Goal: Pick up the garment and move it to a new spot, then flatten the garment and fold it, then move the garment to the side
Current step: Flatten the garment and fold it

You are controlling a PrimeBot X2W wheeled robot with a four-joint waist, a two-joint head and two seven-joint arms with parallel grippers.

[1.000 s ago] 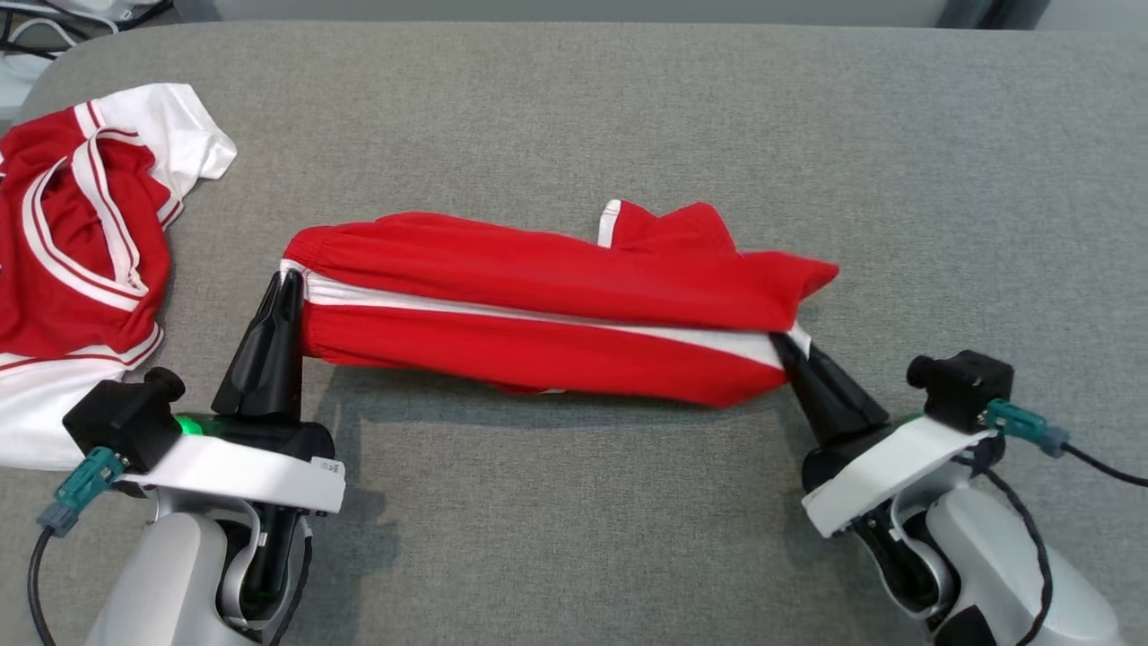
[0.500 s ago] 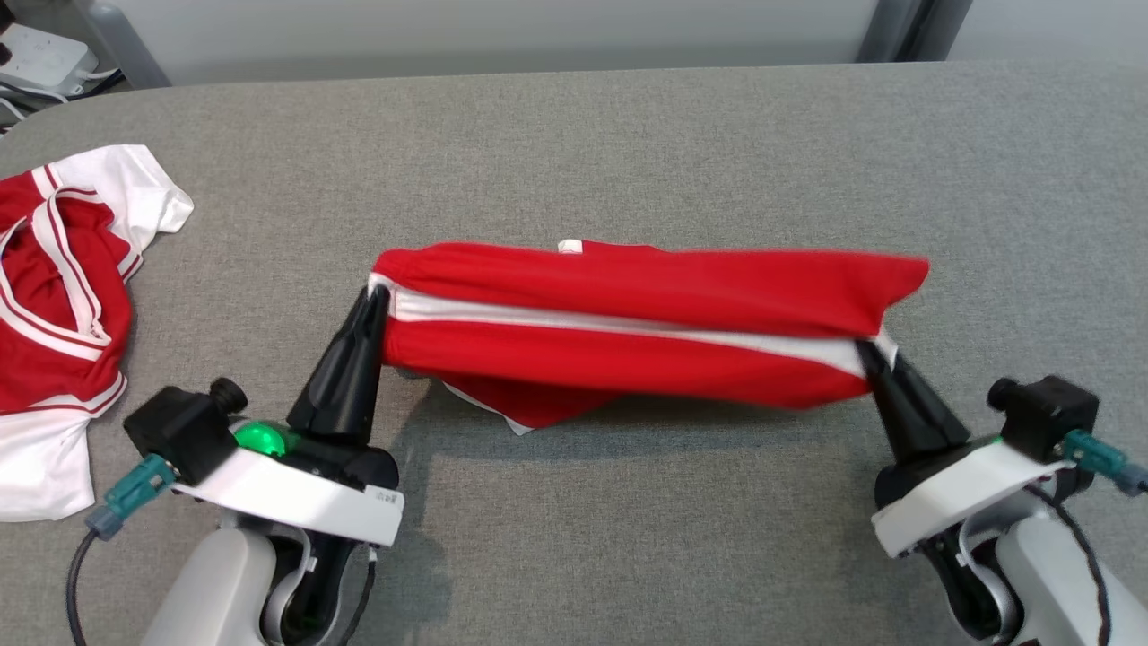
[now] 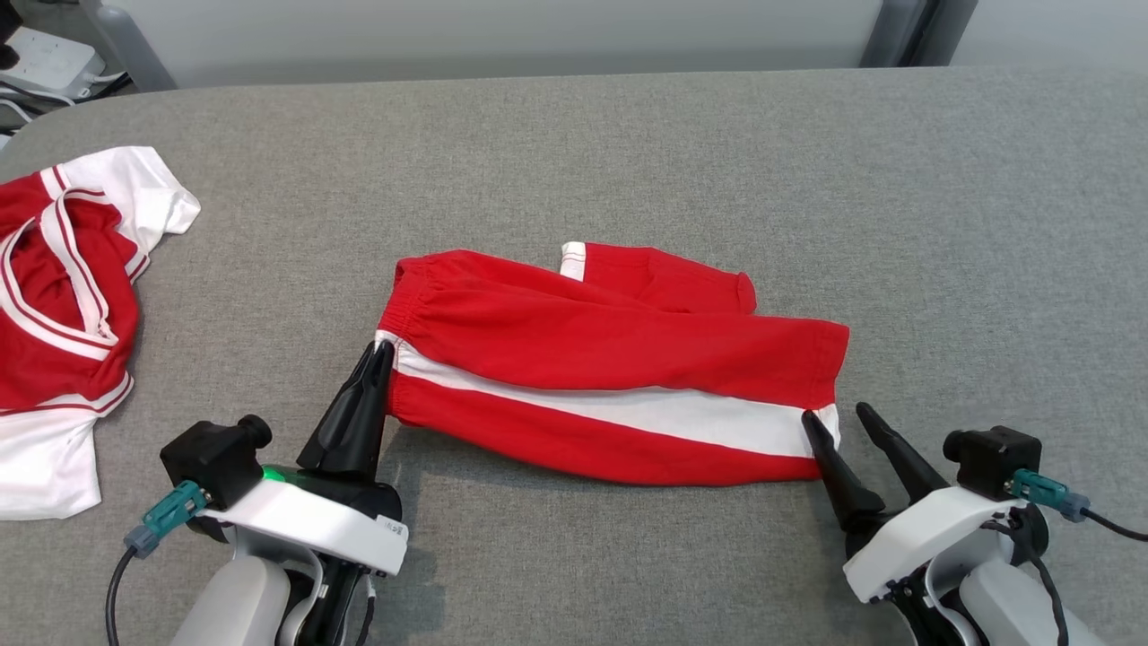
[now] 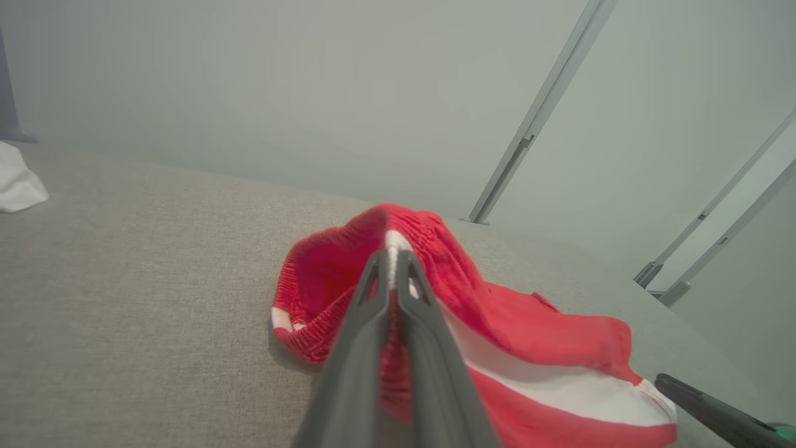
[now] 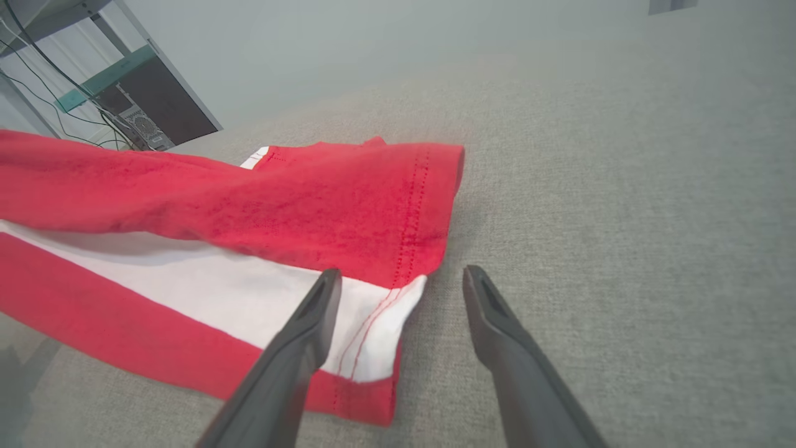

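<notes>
left gripper (image 3: 381, 354) and right gripper (image 3: 835, 412) each had two long tapered black fingers. forearms (image 3: 238, 601) were pale grey and rounded, capped by white plates (image 3: 305, 519). a black boxy camera (image 3: 215, 453) sat on each wrist, with teal plug (image 3: 166, 519) and black cable (image 3: 112, 592). green light (image 3: 272, 474) glowed on left wrist; small label (image 3: 392, 529) on its plate.

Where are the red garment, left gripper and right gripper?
red garment (image 3: 610, 350): head view, red panel above the white stripe.
left gripper (image 3: 384, 348): head view, tips pinching the waistband.
right gripper (image 3: 835, 412): head view, between open fingertips.
</notes>
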